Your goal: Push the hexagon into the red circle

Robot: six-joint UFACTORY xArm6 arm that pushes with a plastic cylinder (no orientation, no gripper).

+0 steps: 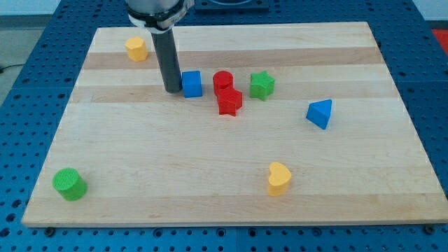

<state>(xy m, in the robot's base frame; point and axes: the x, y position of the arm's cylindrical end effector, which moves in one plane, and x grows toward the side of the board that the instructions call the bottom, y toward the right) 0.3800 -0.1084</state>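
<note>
My tip [171,90] rests on the tabletop [210,175], just beside the blue cube [192,83], on the cube's 9 o'clock side; I cannot tell if they touch. This rig carries no jaws, only the rod, so there is no jaw state to report.

The task's thing, the yellow hexagon [136,49], sits near the view's top-left corner, at about 10 o'clock from my tip and apart from it. The target, the red cylinder [222,80], stands just past the blue cube at 3 o'clock. A red star-like block [229,102] touches it at 5 o'clock and a green star-like block [262,85] lies near at 3 o'clock.

Step in hand, as I judge it: approach. The hexagon is not yet engaged.

Next move, by my reading:
1. Bring my tip round to the hexagon's 10 o'clock side.
2. Push toward 4 o'clock, on a line to the red cylinder.
3. Watch the blue cube: it lies close to that line and may be struck first.

Elsewhere: a blue triangular block [320,113], a yellow heart-like block [278,178], and a green cylinder [69,183], all well apart from the route.
</note>
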